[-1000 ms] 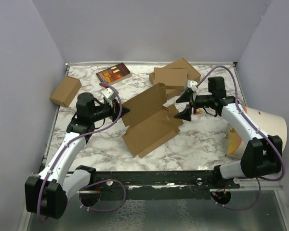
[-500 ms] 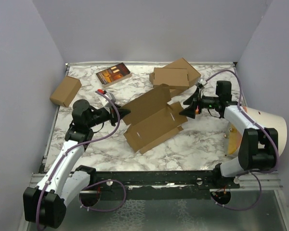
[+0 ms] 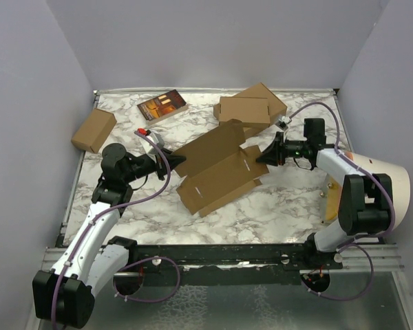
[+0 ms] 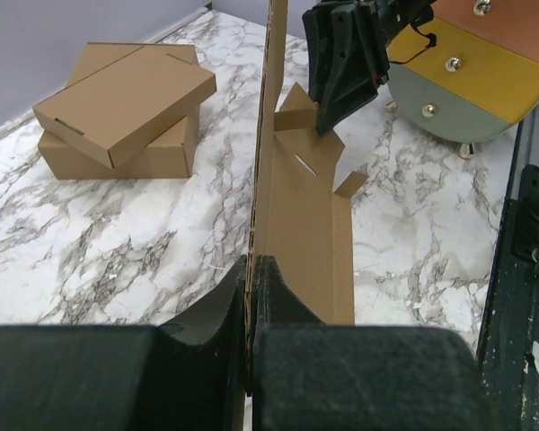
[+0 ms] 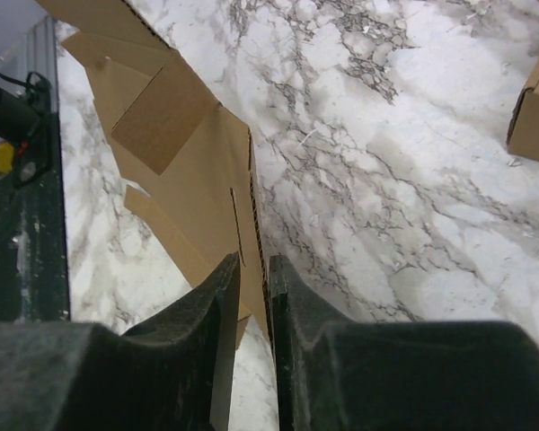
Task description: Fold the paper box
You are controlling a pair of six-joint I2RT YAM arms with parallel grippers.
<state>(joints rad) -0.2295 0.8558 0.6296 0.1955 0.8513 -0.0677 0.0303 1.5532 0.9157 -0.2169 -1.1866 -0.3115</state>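
**Two tools hold the half-folded box by its two ends**
The left tool (image 4: 250, 269) is closed tight on the thin left edge of the upright panel. The right tool (image 5: 251, 268) stands narrow on the edge of the right end wall and seems to grip it. Between them the flat brown corrugated cardboard paper box (image 3: 217, 182) lies in the middle of the white marbled counter (image 3: 282, 203), its farther long panel raised. I judge the sheet light, stiff between creases and easy to dent, so edges close to the creases give the best hold.
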